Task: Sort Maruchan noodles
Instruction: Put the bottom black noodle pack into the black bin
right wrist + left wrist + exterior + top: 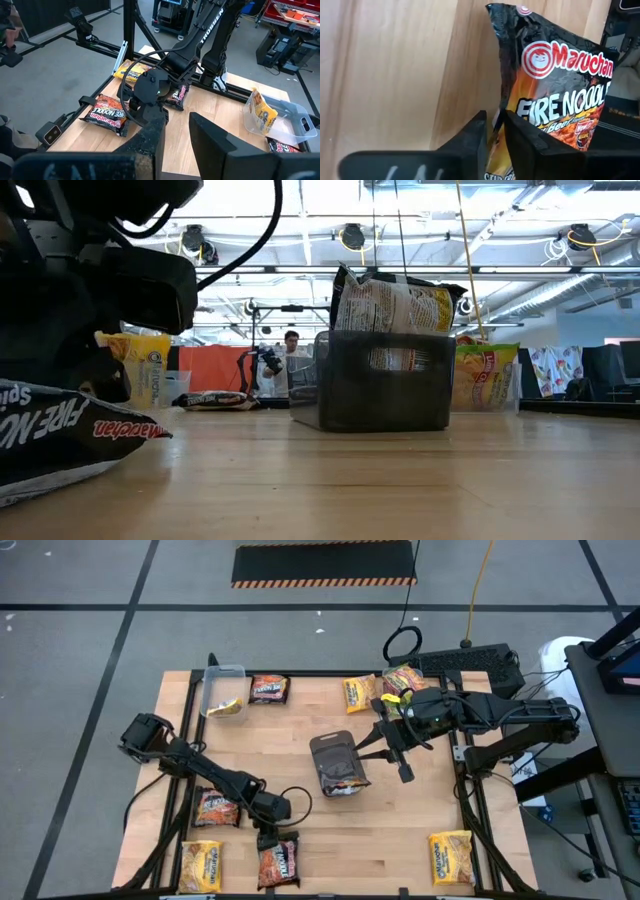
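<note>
A dark Maruchan Fire Noodle packet lies near the table's front edge, and my left gripper is shut on its edge. My right gripper hangs open and high over the table's middle, beside the dark grey tray, with nothing between its fingers. The tray holds upright packets. Other noodle packets lie flat on the table: a dark one, yellow ones and a dark one; an orange-pink one stands in a clear plastic tub at the far right. My left gripper pinches the dark packet's side edge between its two fingers, near the end of the packet away from the Maruchan logo. The fingers slant down at it from the table's far side. The packet's body lies low on the table in front of the fingers.
A clear plastic tub with a yellow packet in it stands at the far left corner. A black frame rail edges the table. Bare wood lies open between the tray and the front edge. A person shows in the room behind.
</note>
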Motion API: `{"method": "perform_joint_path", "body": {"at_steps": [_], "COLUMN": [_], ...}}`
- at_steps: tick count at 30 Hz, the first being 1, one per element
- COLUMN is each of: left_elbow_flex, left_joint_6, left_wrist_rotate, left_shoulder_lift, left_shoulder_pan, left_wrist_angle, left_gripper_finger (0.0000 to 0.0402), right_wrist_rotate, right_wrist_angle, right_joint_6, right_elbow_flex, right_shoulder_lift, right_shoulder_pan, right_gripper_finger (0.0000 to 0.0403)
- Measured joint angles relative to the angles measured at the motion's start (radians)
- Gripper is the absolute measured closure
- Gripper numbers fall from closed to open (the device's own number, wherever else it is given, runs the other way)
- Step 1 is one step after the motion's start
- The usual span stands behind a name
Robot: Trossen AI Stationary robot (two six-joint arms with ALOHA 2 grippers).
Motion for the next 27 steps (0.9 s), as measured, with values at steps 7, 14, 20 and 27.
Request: {"method": "perform_joint_path", "body": {"at_steps": [7, 14, 20, 27], "left_elbow_flex": [0.0, 0.0, 0.025, 0.116], "left_joint_6": [-0.002, -0.087, -0.031, 0.055], "left_wrist_rotate": [-0.007, -0.029, -0.107, -0.163], "left_shoulder_lift": [0.0, 0.0, 0.0, 0.0], "left_shoulder_pan": [-0.011, -0.003, -0.003, -0.002], "left_wrist_angle": [0.0, 0.074, 0.09, -0.03], "left_gripper_finger": [0.0395, 0.0399, 0.04, 0.04], "right_wrist_rotate": [0.0, 0.0, 0.001, 0.005], "right_wrist_angle": [0.0, 0.0, 0.004, 0.001], "right_joint_6": [0.0, -0.003, -0.041, -0.06], "right_elbow_flex": [0.0, 0.0, 0.0, 0.0], "right_shoulder_lift": [0.0, -0.006, -0.035, -0.097], "right_shoulder_pan": [0.0, 0.0, 0.0, 0.0], "right_gripper_finger": [0.0319, 0.0319, 0.0319, 0.0319]}}
